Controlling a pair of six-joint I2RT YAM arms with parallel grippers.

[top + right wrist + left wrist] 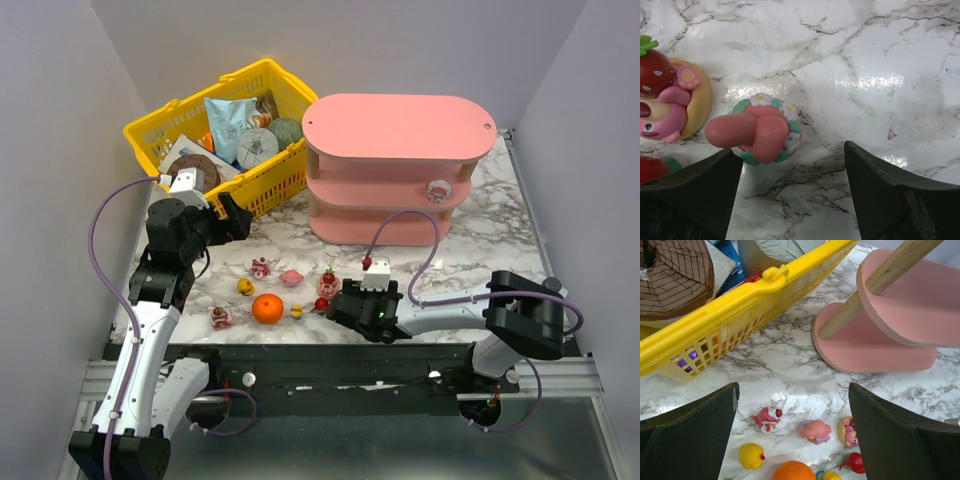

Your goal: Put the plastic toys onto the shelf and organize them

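The left gripper hangs released, jaws wide with nothing between them, over the marble table just near of the yellow basket. Right of it and nearer, the plastic toys lie scattered around an orange ball: a yellow figure, a pink one and a strawberry-topped one among them. The right gripper sits low at the right end of this cluster, also released. In its wrist view a pink flower-ringed toy lies just beside its left finger, between the jaws. Farther right and far stands the pink shelf, with one toy on its middle tier.
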